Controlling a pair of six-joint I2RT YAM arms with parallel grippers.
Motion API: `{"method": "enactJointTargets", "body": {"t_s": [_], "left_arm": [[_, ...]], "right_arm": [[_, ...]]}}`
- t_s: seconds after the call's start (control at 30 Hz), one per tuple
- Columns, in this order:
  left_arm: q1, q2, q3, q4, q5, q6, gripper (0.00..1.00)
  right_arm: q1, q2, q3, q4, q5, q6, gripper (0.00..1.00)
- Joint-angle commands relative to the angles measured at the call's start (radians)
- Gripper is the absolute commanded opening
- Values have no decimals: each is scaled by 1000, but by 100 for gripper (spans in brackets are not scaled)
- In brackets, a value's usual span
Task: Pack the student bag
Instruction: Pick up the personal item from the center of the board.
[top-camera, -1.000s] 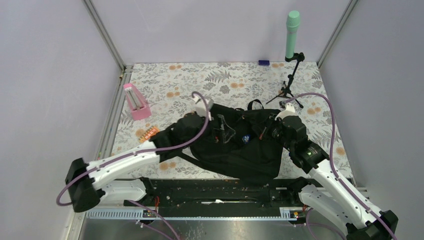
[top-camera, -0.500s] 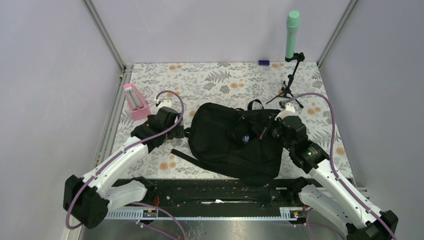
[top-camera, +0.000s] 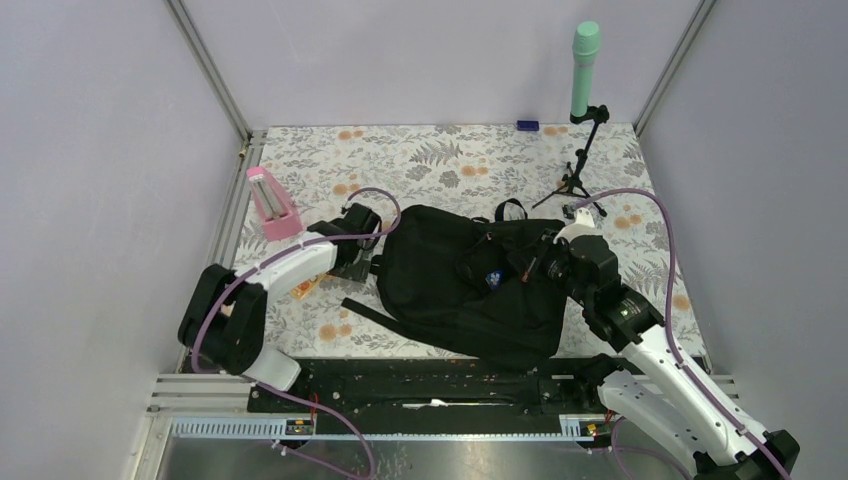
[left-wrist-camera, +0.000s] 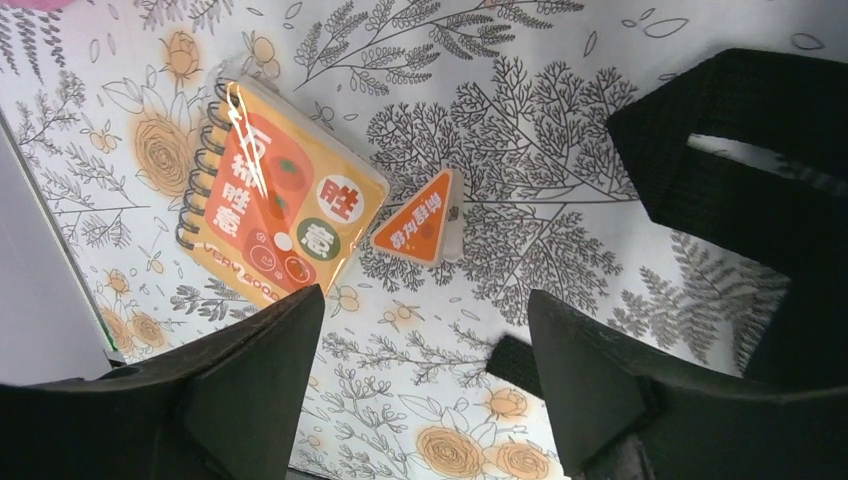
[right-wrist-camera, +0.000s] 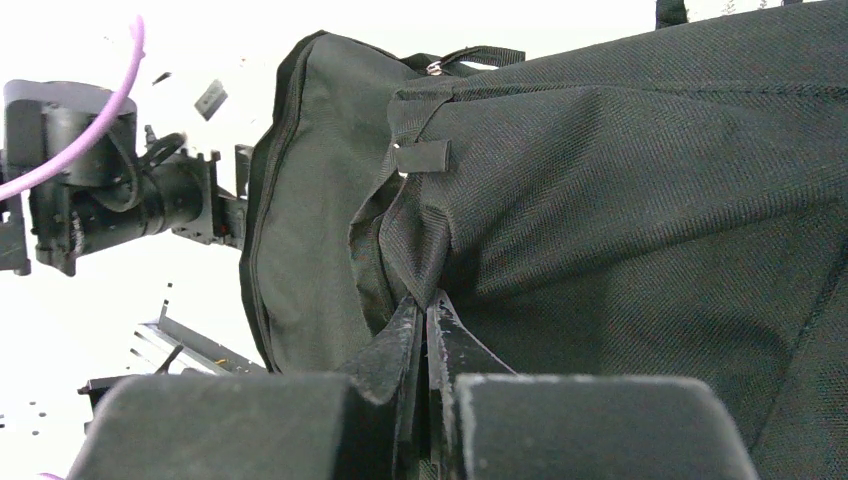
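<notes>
Hovering with its jaws wide and empty, the left end effector (left-wrist-camera: 420, 330) is looking down on a spiral-bound orange notebook (left-wrist-camera: 275, 215) lying flat on the worktop (top-camera: 450, 160), with a small orange triangular piece (left-wrist-camera: 420, 225) just beside it and a black strap (left-wrist-camera: 740, 150) of the bag trailing in on the other side. The right end effector (right-wrist-camera: 425, 330) is pinching a fold of black fabric near a zip pull on the student bag (top-camera: 460, 285), which is lying slumped in the middle of the worktop between the two arms. The step in hand is probably fetching the small triangular piece for packing. To do it well, the left arm should be centring over the triangle rather than over the gap between it and the notebook, turning so the fingers are closing across the triangle and not on the notebook. Since the triangle is small, catching both sides will likely matter more than pressing down. The strap should be staying outside the jaws. The right arm's grip looks useful only if it is lifting the fold enough to be showing an opening. A floral printed cloth is covering the worktop, with a pink holder (top-camera: 270, 203) near the left edge, a mint-green cylinder (top-camera: 584, 65) on a small tripod at the far right and a tiny purple block (top-camera: 527, 126) at the far edge. Plain lilac walls with aluminium posts are enclosing the space.
</notes>
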Motion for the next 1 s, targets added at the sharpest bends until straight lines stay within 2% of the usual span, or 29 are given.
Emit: {"method": "enactJointTargets", "body": {"t_s": [0.0,0.47,0.8,0.9,0.97], "left_arm": [[21,70,70,2,-17,30,75],[38,189,112,-44,-81,-4,51],[45,235,125,-47,-59,2,44],[47,244,128,-49,-57,1,32],[47,244,128,-48,-58,-1,28]], "right_arm": [[8,-41,36,92,-25,-4,1],[8,-40,41,84,-10,-16,1],[8,-35,44,85,-11,-14,2],[8,-35,44,84,-11,-14,2],[8,-35,44,85,-13,-14,2]]}}
